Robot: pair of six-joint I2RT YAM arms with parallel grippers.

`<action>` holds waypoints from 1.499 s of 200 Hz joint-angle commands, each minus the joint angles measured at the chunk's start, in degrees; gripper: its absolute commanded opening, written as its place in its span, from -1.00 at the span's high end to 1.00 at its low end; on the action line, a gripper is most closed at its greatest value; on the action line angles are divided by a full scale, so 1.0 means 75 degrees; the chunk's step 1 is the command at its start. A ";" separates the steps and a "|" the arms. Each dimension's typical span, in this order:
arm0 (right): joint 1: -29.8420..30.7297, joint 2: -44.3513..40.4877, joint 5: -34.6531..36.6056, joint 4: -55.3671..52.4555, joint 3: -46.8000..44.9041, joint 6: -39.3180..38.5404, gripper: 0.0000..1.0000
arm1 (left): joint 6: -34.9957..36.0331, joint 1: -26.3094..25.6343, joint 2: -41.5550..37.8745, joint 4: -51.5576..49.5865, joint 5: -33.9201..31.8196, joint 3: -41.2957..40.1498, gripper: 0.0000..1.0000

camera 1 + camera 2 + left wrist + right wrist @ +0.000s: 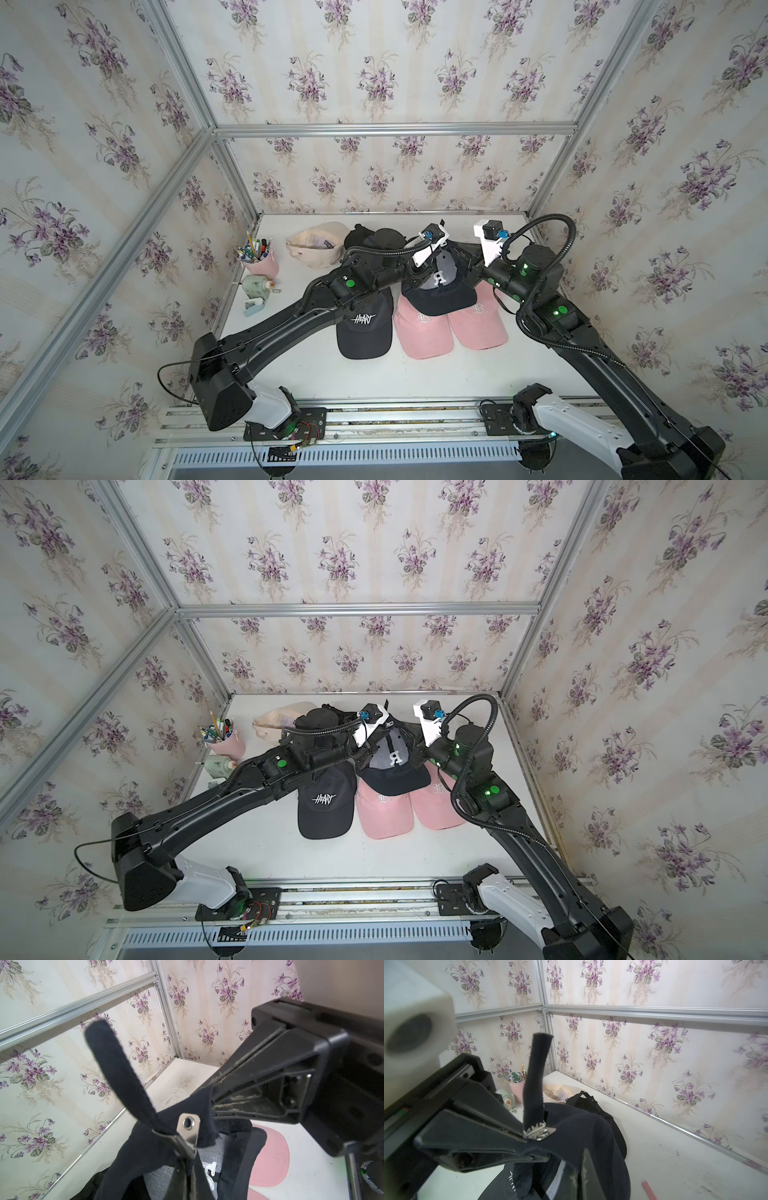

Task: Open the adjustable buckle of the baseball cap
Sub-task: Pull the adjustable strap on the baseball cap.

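**Left tool (524,1135) on the buckle (188,1130), right tool (211,1085) on the navy cap (439,287)**

Jaws of the left tool are pressed together on the metal buckle, whose toothed edge shows. The dark strap end (538,1068) sticks up beside it. The right tool is clamped on rear fabric just beside the buckle. The navy cap sits mid-worktop (324,376), its back raised and its brim over two pink caps (419,337).

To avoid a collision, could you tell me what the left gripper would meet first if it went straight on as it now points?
The left gripper is shut on the buckle; just beyond lies the right gripper, which it would probably meet first. Depth is unclear.
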 commanded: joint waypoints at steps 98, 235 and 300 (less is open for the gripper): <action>0.0049 0.0020 -0.0591 -0.1035 0.0309 -0.1721 0.42 | 0.0660 0.0003 0.0439 -0.2310 0.0706 0.1299 1.00; 0.0246 -0.0304 0.0616 -0.1257 0.0084 -0.2945 0.42 | 0.0613 0.0003 0.1378 -0.3516 0.0530 0.2633 1.00; 0.0276 -0.0497 0.0576 -0.1146 -0.0161 -0.3859 0.46 | 0.0649 0.0000 0.1621 -0.3927 0.0514 0.3029 1.00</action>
